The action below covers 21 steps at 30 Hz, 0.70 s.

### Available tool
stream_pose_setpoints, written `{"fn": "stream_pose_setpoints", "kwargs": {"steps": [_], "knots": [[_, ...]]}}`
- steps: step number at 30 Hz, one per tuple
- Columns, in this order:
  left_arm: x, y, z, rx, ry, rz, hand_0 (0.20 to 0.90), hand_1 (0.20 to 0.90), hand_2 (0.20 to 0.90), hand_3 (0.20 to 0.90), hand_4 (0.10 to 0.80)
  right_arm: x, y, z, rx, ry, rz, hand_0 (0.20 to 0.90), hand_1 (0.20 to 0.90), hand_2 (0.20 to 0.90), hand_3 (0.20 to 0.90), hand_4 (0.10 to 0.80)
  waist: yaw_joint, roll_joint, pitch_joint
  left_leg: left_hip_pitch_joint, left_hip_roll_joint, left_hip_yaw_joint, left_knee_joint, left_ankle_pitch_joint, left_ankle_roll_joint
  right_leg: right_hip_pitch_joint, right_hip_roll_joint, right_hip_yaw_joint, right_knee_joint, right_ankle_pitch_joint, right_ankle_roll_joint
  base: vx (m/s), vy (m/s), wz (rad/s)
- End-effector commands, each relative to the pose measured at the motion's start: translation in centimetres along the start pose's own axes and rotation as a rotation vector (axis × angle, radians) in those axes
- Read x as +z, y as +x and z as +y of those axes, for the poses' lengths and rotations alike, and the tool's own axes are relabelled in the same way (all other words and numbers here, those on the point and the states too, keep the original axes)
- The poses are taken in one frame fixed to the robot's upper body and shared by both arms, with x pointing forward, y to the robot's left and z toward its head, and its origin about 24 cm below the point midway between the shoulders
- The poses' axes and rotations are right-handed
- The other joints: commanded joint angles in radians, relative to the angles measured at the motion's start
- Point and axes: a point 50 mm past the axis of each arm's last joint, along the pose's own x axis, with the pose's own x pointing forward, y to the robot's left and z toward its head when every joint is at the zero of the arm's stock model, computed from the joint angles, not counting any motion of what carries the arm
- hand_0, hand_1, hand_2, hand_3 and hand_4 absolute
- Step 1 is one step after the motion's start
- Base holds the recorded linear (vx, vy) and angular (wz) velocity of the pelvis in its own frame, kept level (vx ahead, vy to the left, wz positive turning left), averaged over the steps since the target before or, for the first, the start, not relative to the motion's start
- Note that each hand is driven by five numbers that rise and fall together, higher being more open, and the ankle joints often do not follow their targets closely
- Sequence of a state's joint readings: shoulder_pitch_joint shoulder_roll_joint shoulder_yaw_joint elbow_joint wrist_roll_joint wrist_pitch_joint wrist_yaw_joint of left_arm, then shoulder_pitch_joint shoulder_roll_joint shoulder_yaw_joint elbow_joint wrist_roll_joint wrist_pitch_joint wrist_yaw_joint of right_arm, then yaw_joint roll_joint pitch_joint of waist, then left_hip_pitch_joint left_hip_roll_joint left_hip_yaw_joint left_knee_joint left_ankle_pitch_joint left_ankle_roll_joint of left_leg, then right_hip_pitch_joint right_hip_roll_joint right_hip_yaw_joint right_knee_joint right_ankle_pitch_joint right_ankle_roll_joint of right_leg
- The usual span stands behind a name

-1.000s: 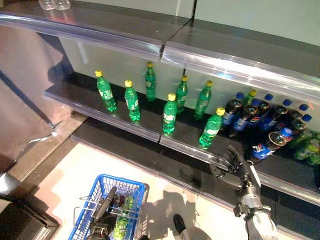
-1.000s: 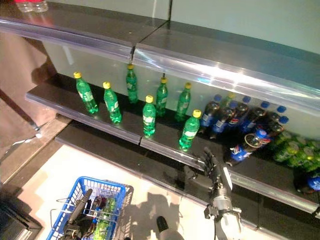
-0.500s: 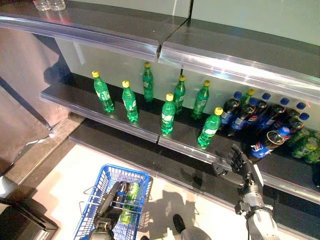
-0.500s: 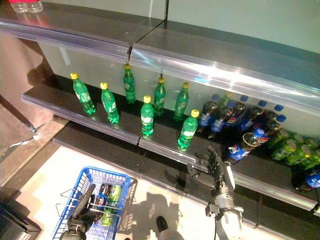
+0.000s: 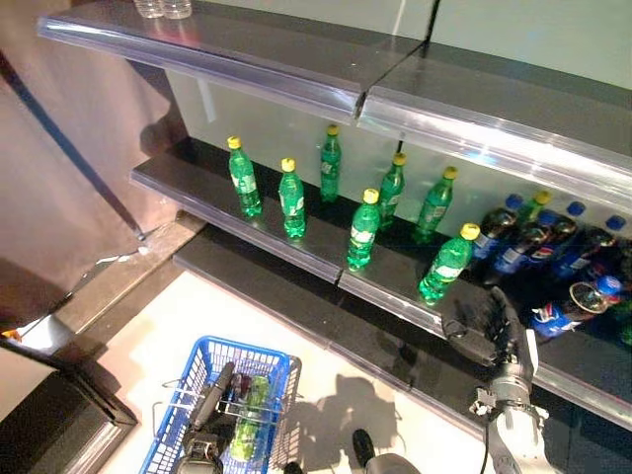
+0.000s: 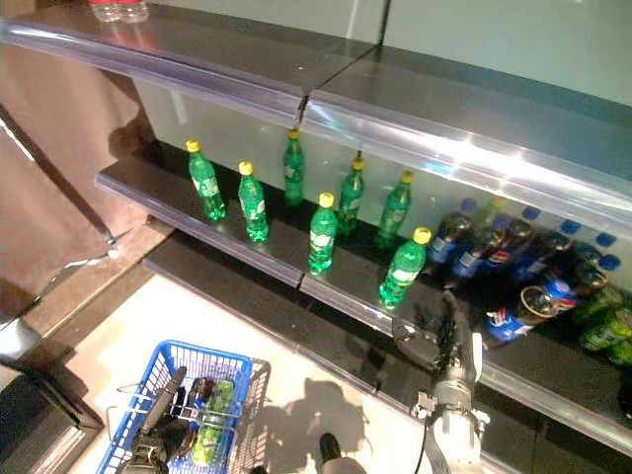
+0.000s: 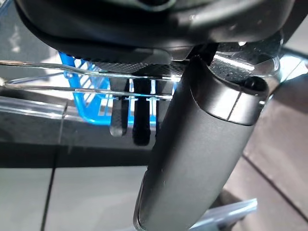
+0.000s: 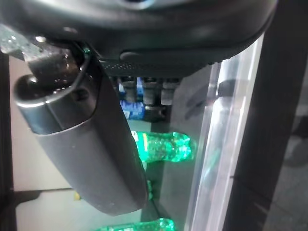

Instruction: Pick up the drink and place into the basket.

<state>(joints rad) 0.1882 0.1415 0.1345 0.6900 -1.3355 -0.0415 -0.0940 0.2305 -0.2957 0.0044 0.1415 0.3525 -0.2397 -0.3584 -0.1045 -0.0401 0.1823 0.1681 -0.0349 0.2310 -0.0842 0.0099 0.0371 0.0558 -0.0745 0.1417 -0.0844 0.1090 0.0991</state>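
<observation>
Nearest to me, low on my left, my left hand hangs at the wire handles of the blue basket, its fingers curled round them so the basket stays under me, mouth up, ready to take a drink; a green bottle and something darker already lie in it. Farther out on my right, my right hand is raised at the clear front lip of the middle shelf, fingers relaxed and spread apart, closed on nothing. It sits just below and beside the nearest green soda bottle, yellow cap up, standing at the shelf's front edge; I judge this is the drink I am going for, since it is the closest one and nothing stands before it. My wrist view shows that green bottle past my fingers, not touched yet. To my right of it, dark cola bottles with blue caps crowd together, one lying on its side by my hand, so I would mind not knocking them. Farther along to my left stand more green bottles, well apart, and above them runs the top shelf.
</observation>
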Motion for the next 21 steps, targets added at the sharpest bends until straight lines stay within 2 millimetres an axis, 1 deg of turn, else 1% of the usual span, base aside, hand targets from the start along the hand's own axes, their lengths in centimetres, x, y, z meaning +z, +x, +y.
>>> {"fn": "stream_pose_setpoints", "kwargs": {"steps": [1,4,10,12,16,21], "knots": [[4.4,1.4,-8.2,-0.41,0.059,-0.149,0.3,0.3,0.3,0.2,0.1,4.8,2.7,-0.3,-0.096,0.059,-0.244,0.9,0.9,0.9,0.9,0.8,0.026,0.017,-0.014,-0.044,-0.063,-0.166,0.164,-0.158,0.033,-0.071,0.041,-0.069,0.122,-0.041,0.032,0.078,-0.071,0.09],[4.5,1.5,-8.6,-0.422,0.066,-0.153,0.3,0.3,0.3,0.2,0.1,5.2,2.9,-0.3,-0.129,0.069,-0.264,0.9,0.9,0.9,0.9,0.8,0.028,0.02,0.01,-0.07,-0.061,-0.167,0.183,-0.156,0.034,-0.089,0.04,-0.067,0.139,-0.044,0.034,0.0,-0.058,0.13],[5.1,1.8,-10.7,-0.469,0.076,-0.174,0.3,0.3,0.3,0.2,0.1,6.6,3.8,-0.3,-0.184,0.099,-0.339,0.9,0.9,0.9,0.9,0.8,0.036,0.028,0.077,-0.168,-0.061,-0.172,0.252,-0.147,0.035,-0.134,0.035,-0.063,0.18,-0.057,0.037,-0.048,-0.069,0.08],[5.3,1.7,-11.5,-0.495,0.078,-0.185,0.3,0.3,0.3,0.2,0.1,7.2,3.9,-0.2,-0.201,0.115,-0.375,0.9,0.9,0.9,0.9,0.8,0.039,0.026,0.109,-0.225,-0.062,-0.175,0.309,-0.154,0.038,-0.158,0.027,-0.061,0.204,-0.064,0.036,-0.097,-0.075,0.05],[5.4,1.6,-12.5,-0.528,0.091,-0.186,0.3,0.3,0.3,0.2,0.1,8.1,3.9,-0.4,-0.236,0.14,-0.427,0.9,0.9,0.9,0.9,0.8,0.043,0.026,0.146,-0.302,-0.06,-0.177,0.387,-0.168,0.036,-0.197,0.019,-0.062,0.229,-0.07,0.034,-0.079,-0.067,0.04],[5.6,1.5,-13.1,-0.545,0.105,-0.185,0.3,0.3,0.3,0.2,0.1,9.0,3.9,-0.5,-0.259,0.15,-0.478,0.9,0.9,0.9,0.9,0.8,0.048,0.026,0.169,-0.356,-0.059,-0.173,0.439,-0.179,0.036,-0.221,0.022,-0.062,0.239,-0.072,0.034,-0.037,-0.059,0.02]]}}
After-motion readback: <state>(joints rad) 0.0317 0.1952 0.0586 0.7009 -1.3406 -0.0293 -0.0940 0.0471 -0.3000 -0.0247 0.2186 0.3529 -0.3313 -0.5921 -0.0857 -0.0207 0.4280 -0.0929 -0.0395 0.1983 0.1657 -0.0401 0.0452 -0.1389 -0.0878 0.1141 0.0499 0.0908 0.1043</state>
